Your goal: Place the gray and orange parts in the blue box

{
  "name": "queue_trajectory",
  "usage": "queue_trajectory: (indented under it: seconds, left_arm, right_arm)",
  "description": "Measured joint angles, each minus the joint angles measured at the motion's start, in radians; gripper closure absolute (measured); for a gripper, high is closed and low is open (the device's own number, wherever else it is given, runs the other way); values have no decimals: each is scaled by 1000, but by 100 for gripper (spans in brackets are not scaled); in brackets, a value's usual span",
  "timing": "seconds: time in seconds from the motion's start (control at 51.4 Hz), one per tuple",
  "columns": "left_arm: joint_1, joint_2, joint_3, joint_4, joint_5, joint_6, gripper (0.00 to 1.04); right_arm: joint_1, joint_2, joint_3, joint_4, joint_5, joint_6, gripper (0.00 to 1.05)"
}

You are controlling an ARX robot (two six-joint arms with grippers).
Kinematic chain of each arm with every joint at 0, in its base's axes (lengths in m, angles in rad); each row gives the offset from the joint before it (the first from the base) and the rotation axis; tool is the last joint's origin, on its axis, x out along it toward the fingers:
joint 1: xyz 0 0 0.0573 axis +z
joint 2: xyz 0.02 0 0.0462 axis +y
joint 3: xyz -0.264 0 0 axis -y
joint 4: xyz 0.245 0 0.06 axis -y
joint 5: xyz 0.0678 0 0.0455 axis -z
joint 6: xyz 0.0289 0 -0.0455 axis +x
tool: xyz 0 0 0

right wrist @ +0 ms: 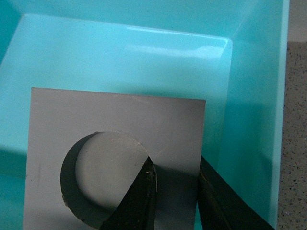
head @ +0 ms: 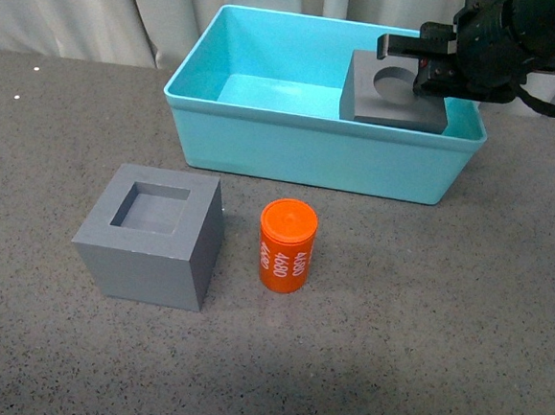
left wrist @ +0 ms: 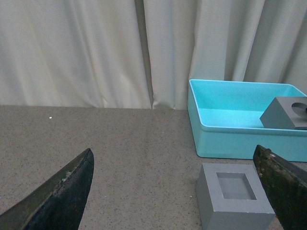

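Pale pleated curtain behind, speckled grey tabletop below. Blue box: turquoise plastic, rimmed, sloping walls. Right gripper clamped on the matte round-recess cube, one finger inside the recess, the cube tilted at the box's right end. Square-recess cube and orange cylinder, white numerals, stand side by side, apart, on the table before the box. Left gripper spread wide above the table

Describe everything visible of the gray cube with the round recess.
The gray cube with the round recess is matte, with sharp edges and a circular pocket in its top face. It hangs tilted at the right end of the blue box. The right claw grips one wall, one finger inside the pocket, one outside. Contact with the box floor cannot be told.
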Motion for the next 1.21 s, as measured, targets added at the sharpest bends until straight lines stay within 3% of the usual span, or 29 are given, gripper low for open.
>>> queue_trajectory:
  seconds: [0.719,1.05,1.167,1.205]
  left_arm:
    - [0,0,0,0,0,0,7]
    - [0,0,0,0,0,0,7]
    - [0,0,0,0,0,0,7]
    - [0,0,0,0,0,0,7]
  right_arm:
    - [-26,137,164,-130,12,9,86]
    - [-24,39,61,-4,14,-4,24]
    - [-24,-43,-6,59,23,-13,8]
    - [-24,-83,-40,93,23,-13,9]
